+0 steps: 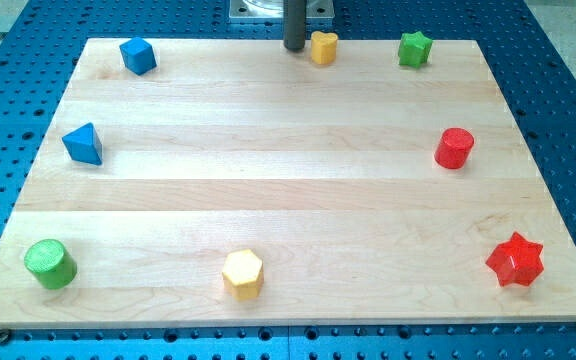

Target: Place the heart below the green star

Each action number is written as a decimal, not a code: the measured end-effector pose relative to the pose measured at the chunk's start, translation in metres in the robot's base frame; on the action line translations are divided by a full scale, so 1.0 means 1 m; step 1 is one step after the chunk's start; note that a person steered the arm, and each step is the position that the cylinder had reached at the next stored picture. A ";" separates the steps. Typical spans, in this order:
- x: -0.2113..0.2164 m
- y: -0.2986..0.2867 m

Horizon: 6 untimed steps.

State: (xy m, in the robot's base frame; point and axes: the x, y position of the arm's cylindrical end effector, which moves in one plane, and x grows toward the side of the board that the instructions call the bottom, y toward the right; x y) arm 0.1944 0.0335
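The yellow heart (323, 47) sits at the view's top edge of the wooden board, just left of centre-right. The green star (414, 48) lies to its right along the same top edge, about two blocks' widths of bare wood between them. My tip (295, 47) stands right beside the heart on its left side, touching or nearly touching it. The rod rises straight up out of the view.
A blue cube (138, 56) is at the top left and a blue triangle (83, 144) at the left. A green cylinder (49, 264) sits bottom left, a yellow hexagon (242, 273) at the bottom, a red cylinder (454, 148) at the right, a red star (515, 260) bottom right.
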 end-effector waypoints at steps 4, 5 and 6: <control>0.066 0.064; 0.068 0.101; 0.094 0.104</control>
